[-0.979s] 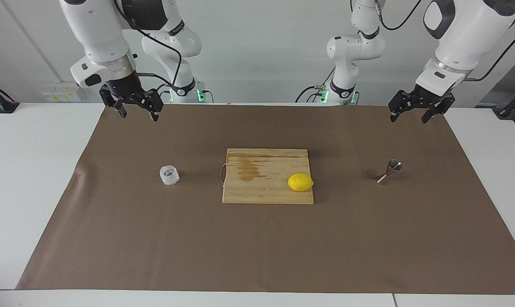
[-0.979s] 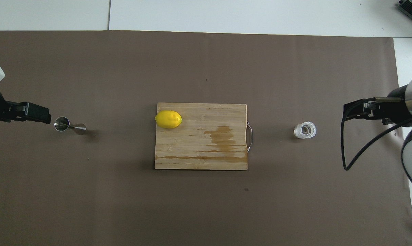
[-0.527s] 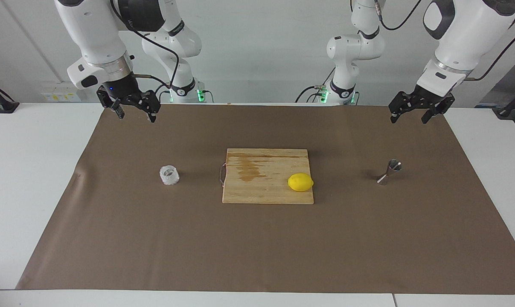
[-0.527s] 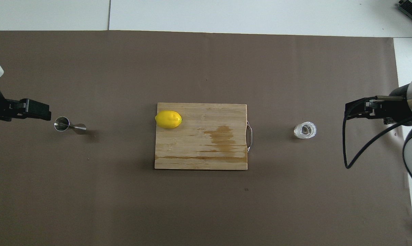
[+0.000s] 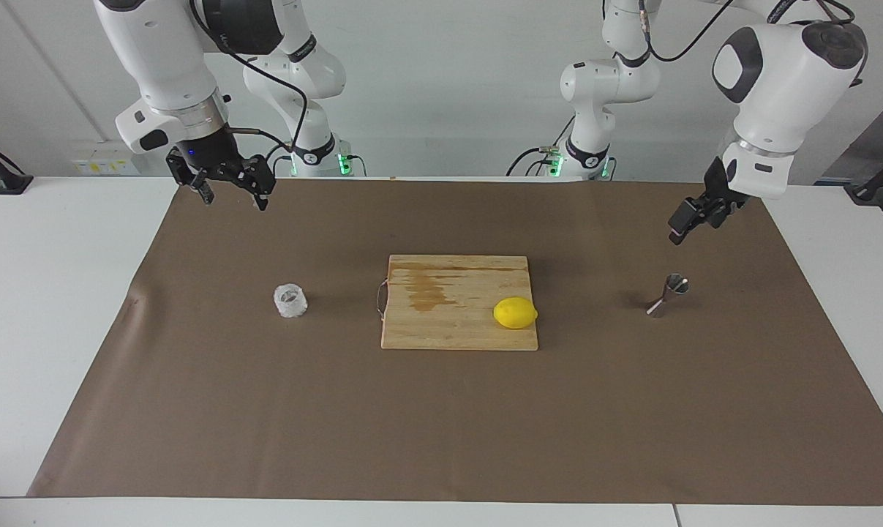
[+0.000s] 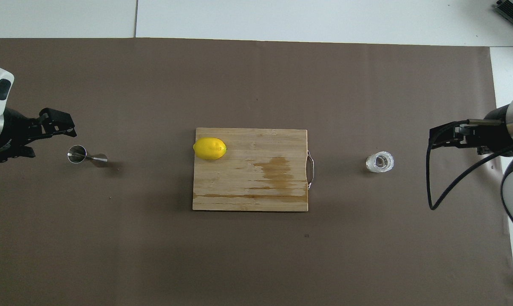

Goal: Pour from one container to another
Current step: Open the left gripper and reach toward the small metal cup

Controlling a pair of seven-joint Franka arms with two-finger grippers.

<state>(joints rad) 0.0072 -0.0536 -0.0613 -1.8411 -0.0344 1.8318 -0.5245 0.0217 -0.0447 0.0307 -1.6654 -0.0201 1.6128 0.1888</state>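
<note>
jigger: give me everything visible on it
The jigger is small, shiny steel and hourglass-shaped: two cones joined at a narrow waist. It stands upright on the brown mat, open mouth up, toward the left arm's end of the table, apart from the cutting board. Nothing touches it. Contents cannot be told.

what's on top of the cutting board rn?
Only the lemon, at a corner of the cutting board. A brown stain marks the bare wood. Whatever lies under the lemon is covered.
</note>
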